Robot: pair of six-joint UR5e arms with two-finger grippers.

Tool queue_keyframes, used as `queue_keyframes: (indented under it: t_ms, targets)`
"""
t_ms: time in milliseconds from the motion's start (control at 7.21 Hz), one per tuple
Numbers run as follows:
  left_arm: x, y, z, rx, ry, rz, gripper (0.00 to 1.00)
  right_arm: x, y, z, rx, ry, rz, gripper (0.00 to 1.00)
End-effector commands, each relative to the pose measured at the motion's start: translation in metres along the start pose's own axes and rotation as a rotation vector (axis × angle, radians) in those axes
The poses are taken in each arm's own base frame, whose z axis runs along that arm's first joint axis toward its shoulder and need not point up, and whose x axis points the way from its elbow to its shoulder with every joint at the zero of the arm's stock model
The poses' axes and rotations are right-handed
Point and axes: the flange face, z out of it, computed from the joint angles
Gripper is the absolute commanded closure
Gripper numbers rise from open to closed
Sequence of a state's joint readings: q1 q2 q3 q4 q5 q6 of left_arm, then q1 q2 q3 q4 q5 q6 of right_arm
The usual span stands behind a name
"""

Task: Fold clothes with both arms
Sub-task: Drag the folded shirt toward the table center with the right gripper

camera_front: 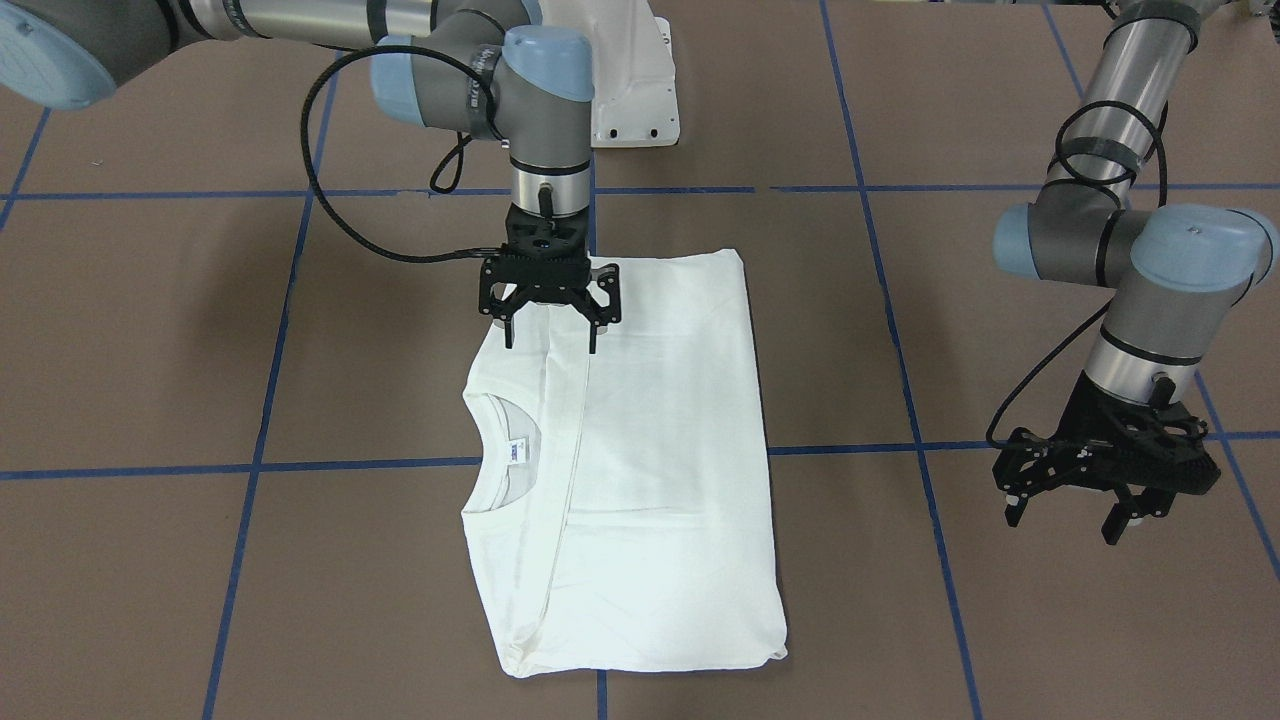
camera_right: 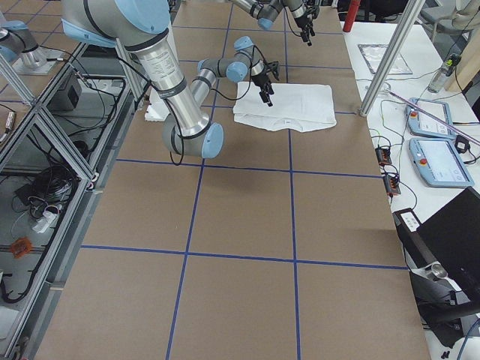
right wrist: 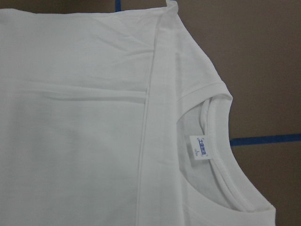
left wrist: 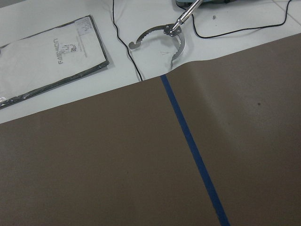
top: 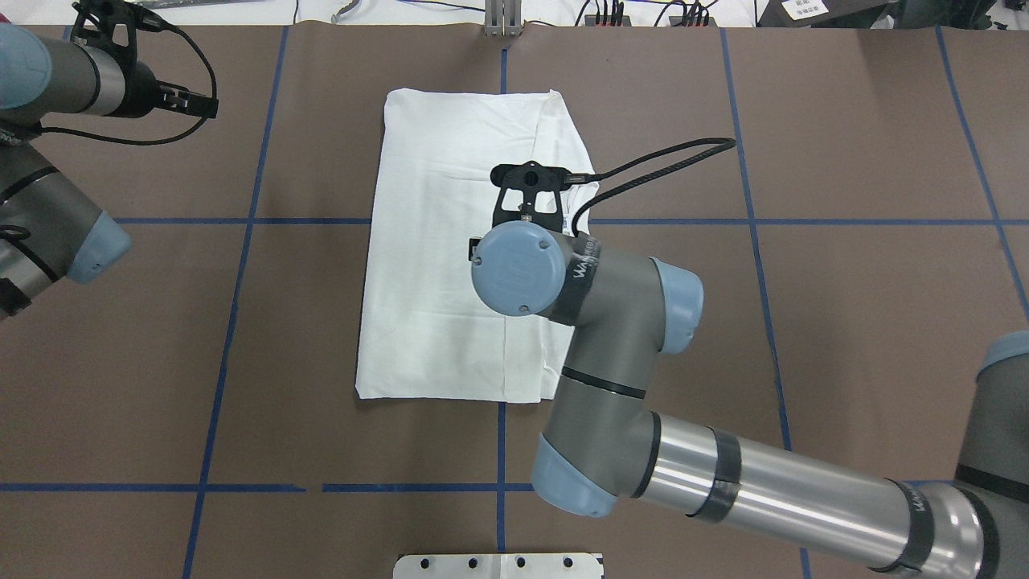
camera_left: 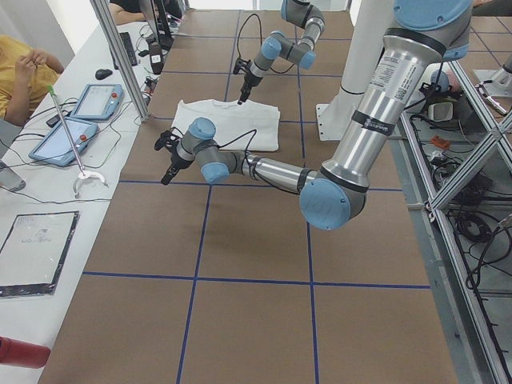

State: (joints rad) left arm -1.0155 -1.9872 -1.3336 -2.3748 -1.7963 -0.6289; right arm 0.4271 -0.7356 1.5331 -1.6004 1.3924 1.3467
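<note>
The white T-shirt (camera_front: 640, 470) lies flat on the brown table, folded into a long rectangle with its sleeves tucked in. Its collar and small neck label (camera_front: 517, 452) face up; the label also shows in the right wrist view (right wrist: 202, 147). No black text shows on the shirt. My right gripper (camera_front: 551, 338) is open and empty and points down just above the shirt's edge near the collar end. My left gripper (camera_front: 1063, 520) is open and empty. It hangs above bare table well off to the side of the shirt (top: 458, 241).
Blue tape lines (camera_front: 262, 400) cross the brown table cover. The white base block (camera_front: 640, 80) stands at the robot's side. Past the table's far edge is a white bench with tablets (camera_left: 80, 120), a metal grabber tool (left wrist: 162, 35) and a seated person (camera_left: 20, 68).
</note>
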Motion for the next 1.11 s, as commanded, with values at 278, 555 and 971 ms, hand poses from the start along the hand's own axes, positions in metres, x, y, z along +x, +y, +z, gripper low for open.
queue_keyframes:
  t_ms: [278, 555, 971]
  targets:
    - [-0.001, 0.005, -0.008, 0.002, 0.007, 0.001, 0.00, -0.034, 0.042, 0.018, -0.211, 0.163, -0.074, 0.00]
    - [-0.001, 0.006, -0.008, 0.001, 0.006, 0.001, 0.00, -0.033, 0.066, 0.022, -0.234, 0.207, -0.106, 0.00]
    - [-0.001, 0.005, -0.008, 0.002, 0.005, 0.001, 0.00, -0.030, 0.084, 0.027, -0.245, 0.220, -0.126, 0.00]
